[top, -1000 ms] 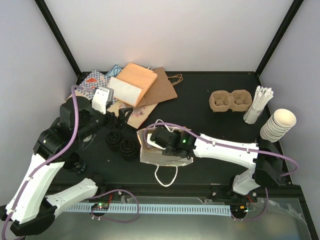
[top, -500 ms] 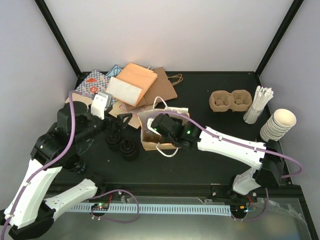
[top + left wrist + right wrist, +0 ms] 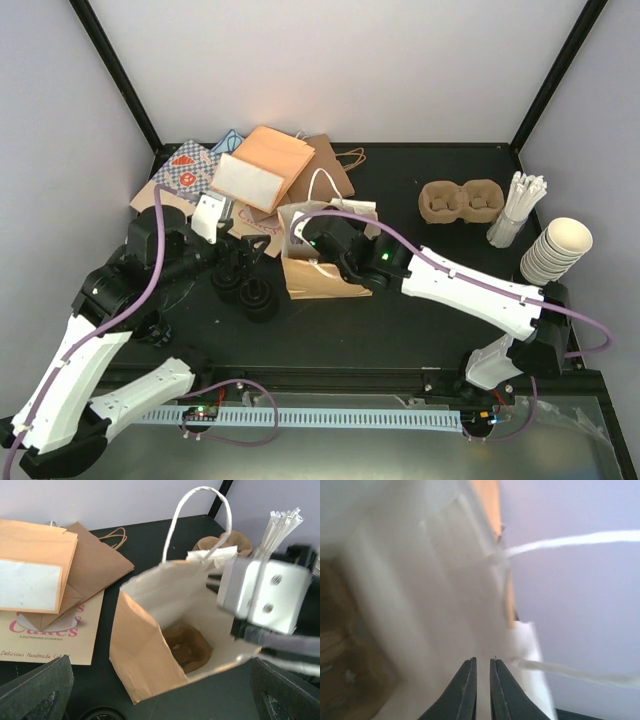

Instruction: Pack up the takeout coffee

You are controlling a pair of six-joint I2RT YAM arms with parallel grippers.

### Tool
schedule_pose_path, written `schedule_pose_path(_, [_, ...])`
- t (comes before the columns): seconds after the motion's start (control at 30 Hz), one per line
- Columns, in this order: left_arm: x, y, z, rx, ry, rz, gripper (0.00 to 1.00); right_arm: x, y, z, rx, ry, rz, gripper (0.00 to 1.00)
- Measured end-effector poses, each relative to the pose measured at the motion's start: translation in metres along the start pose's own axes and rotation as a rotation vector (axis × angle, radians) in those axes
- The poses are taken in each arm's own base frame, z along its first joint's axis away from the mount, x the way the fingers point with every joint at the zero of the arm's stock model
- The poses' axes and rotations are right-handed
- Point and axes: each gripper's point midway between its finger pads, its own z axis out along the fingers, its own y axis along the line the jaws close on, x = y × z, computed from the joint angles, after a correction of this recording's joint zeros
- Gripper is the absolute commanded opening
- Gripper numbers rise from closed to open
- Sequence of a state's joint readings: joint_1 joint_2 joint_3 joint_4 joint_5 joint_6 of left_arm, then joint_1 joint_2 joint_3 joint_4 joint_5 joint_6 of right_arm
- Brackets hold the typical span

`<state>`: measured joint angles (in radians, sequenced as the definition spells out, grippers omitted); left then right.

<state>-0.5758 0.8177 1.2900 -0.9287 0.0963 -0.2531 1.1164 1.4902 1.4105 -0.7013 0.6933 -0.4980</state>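
Note:
A brown paper bag [image 3: 322, 270] with white handles stands upright and open at mid-table. My right gripper [image 3: 328, 243] is slightly open and empty inside the bag's mouth, seen in the right wrist view [image 3: 482, 661]. The left wrist view looks into the bag [image 3: 145, 630]; a brown moulded shape [image 3: 187, 647] lies at its bottom. My left gripper [image 3: 237, 262] is open and empty, left of the bag. Two black-lidded cups [image 3: 250, 290] stand just below it. A brown two-cup carrier [image 3: 460, 200] sits at the back right.
A pile of flat paper bags [image 3: 265, 175] lies at the back left. A bundle of white straws [image 3: 520, 208] and a stack of lidless cream cups [image 3: 555, 250] stand at the right edge. Another black round object [image 3: 150, 325] sits under my left arm.
My right gripper has raised the bag from lying flat to standing upright and carried it back. My left arm has shifted slightly towards the bag.

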Motion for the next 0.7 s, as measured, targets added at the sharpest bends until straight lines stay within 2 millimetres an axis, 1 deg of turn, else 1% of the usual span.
schedule_pose_path(0.17, [0.004, 0.002, 0.003, -0.004, 0.009, -0.017, 0.99, -0.014, -0.039, -0.012, 0.13, -0.027, 0.056, 0.17])
schedule_pose_path(0.2, [0.005, 0.002, 0.004, -0.006, 0.013, -0.022, 0.99, -0.015, -0.048, -0.015, 0.157, -0.032, 0.071, 0.21])
schedule_pose_path(0.23, [0.006, 0.002, 0.004, -0.007, 0.016, -0.026, 0.99, -0.016, -0.055, -0.018, 0.179, -0.037, 0.086, 0.31])
schedule_pose_path(0.33, [0.009, 0.004, 0.006, -0.015, 0.021, -0.044, 0.99, -0.015, -0.077, -0.03, 0.24, -0.048, 0.142, 0.46])
schedule_pose_path(0.43, [0.013, 0.009, 0.006, -0.032, 0.014, -0.064, 0.99, -0.01, -0.096, -0.044, 0.297, -0.059, 0.212, 0.74])
schedule_pose_path(0.5, [0.019, 0.011, 0.005, -0.038, 0.009, -0.072, 0.99, -0.004, -0.107, -0.053, 0.325, -0.067, 0.274, 0.96])
schedule_pose_path(0.53, [0.021, 0.012, 0.003, -0.038, 0.007, -0.075, 0.99, -0.001, -0.112, -0.057, 0.339, -0.07, 0.308, 0.99])
schedule_pose_path(0.63, [0.021, 0.011, -0.002, -0.03, -0.01, -0.076, 0.99, 0.016, -0.124, -0.075, 0.372, -0.088, 0.426, 1.0])
schedule_pose_path(0.7, [0.021, 0.008, -0.006, -0.013, -0.028, -0.074, 0.99, 0.023, -0.129, -0.083, 0.376, -0.098, 0.488, 1.0])
